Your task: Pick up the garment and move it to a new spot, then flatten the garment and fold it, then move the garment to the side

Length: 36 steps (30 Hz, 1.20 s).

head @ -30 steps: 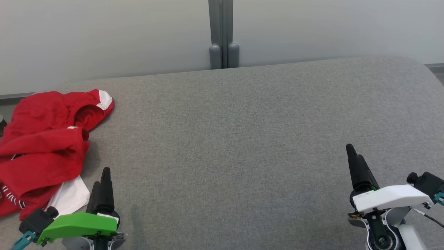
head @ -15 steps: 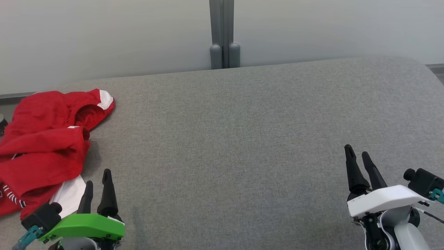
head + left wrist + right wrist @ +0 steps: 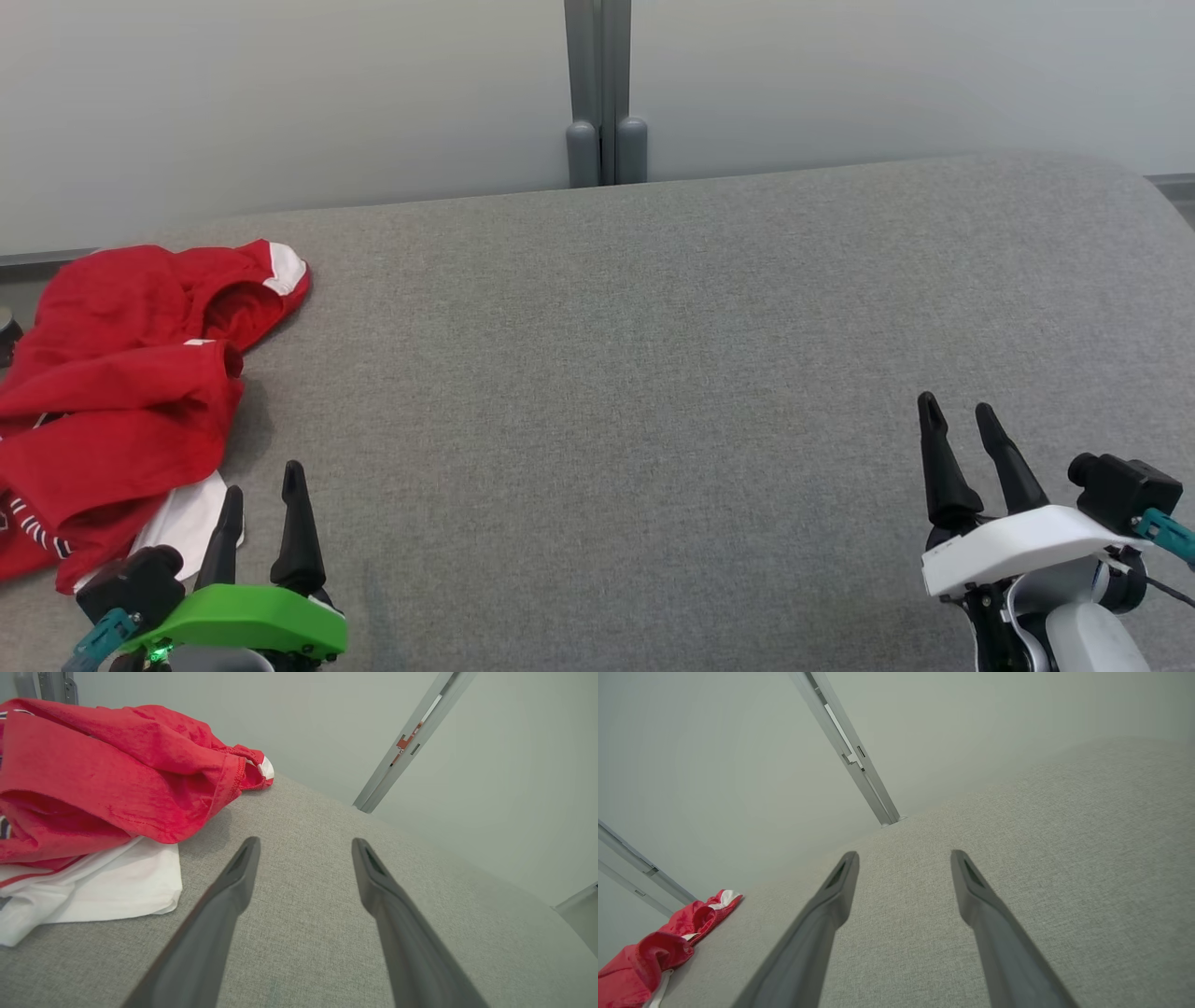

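Note:
The garment (image 3: 121, 392) is red with white parts, crumpled in a heap at the left end of the grey fabric surface (image 3: 653, 373). My left gripper (image 3: 262, 480) hovers open just right of the heap's white corner, touching nothing. The left wrist view shows the garment (image 3: 107, 784) up and left of that gripper (image 3: 303, 844), whose fingers stand apart over bare fabric. At the lower right my right gripper (image 3: 954, 406) is open and holds nothing. In the right wrist view the garment (image 3: 668, 947) lies far off at the lower left, and the right gripper (image 3: 903, 856) points across the surface.
A pale wall runs behind the surface, with a grey vertical post (image 3: 602, 93) at its middle. The surface's far edge curves down at the right (image 3: 1148, 187). A small dark object (image 3: 6, 329) sits at the left border.
Both grippers have turned about their own axes, so each now shows two separate fingers. The left one sank slightly toward the bottom edge; the right one drifted a little left. The garment has not moved.

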Available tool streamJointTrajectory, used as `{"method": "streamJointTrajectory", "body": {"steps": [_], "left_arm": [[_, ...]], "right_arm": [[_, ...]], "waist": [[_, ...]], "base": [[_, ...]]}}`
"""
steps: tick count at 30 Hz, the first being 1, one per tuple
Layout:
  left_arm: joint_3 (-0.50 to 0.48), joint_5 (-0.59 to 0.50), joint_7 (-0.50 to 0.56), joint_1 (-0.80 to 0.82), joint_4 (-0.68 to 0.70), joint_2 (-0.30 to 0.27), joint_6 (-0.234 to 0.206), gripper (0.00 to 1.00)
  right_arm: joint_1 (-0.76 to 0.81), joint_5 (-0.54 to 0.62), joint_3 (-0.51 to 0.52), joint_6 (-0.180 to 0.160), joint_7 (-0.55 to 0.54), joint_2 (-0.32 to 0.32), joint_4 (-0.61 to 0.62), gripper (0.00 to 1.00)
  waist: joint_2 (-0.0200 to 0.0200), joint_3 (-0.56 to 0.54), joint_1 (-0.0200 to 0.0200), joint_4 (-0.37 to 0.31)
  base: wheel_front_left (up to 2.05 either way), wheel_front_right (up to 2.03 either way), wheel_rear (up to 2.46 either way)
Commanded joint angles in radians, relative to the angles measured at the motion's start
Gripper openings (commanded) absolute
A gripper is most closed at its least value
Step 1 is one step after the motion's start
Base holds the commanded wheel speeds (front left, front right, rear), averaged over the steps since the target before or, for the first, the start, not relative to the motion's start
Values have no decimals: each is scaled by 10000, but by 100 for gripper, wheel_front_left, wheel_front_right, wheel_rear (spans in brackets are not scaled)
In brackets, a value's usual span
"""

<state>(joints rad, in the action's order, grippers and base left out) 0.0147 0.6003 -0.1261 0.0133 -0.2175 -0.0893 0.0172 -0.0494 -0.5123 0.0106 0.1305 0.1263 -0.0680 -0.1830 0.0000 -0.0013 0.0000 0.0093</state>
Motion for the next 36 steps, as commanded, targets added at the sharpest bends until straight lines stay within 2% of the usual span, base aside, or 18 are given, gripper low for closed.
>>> {"method": "streamJointTrajectory", "body": {"steps": [1,29,36], "left_arm": [[5,-373,-125,-3,119,-125,-32,100],[47,-3112,-817,-376,-67,-71,70,100],[-13,-3408,-965,-429,-262,24,418,100]], "right_arm": [[5,356,-25,2,122,-39,133,100],[205,2983,186,2,821,-49,-156,100],[216,3380,182,2,968,-39,-253,100]], "waist": [[0,-3,0,3],[0,-79,0,77],[0,-93,0,83]], "base": [[0,0,0],[0,0,0],[0,0,0]]}}
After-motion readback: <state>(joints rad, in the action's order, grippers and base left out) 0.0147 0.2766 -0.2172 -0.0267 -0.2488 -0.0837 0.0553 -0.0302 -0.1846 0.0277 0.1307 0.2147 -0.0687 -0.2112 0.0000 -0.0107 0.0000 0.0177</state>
